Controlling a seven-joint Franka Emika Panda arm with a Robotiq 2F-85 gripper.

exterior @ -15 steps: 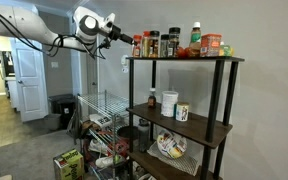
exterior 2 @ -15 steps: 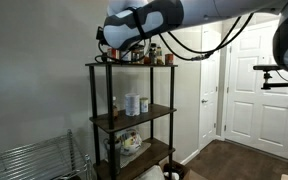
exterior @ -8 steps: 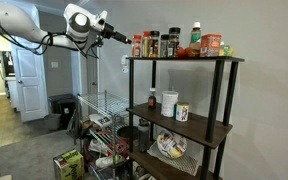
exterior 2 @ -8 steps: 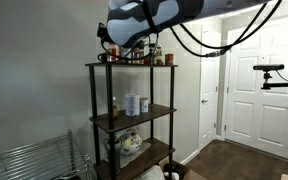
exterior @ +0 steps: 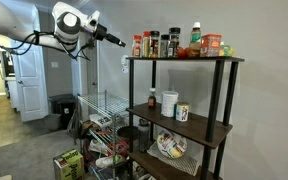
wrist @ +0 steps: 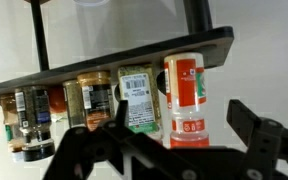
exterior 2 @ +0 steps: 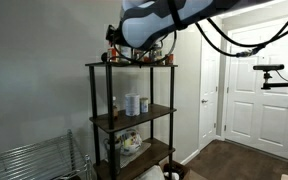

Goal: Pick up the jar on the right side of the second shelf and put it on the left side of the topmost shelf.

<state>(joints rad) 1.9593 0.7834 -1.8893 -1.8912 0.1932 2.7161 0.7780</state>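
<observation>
The arm point(exterior: 69, 22) had drawn back from the topmost shelf point(exterior: 184, 59), its jaws wide and empty (the jar beyond them in the wrist view). The jar point(exterior: 137, 46) stood free at the shelf's left end, so the placing looked done.

claw point(exterior: 120, 43) pulled back off the jar point(exterior: 137, 46); arm point(exterior: 69, 22) swung away from the topmost shelf point(exterior: 184, 59)

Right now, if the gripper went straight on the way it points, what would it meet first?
Most likely the jar at the near end of the topmost shelf: the open gripper points at it across a gap, though depth is unclear.
</observation>
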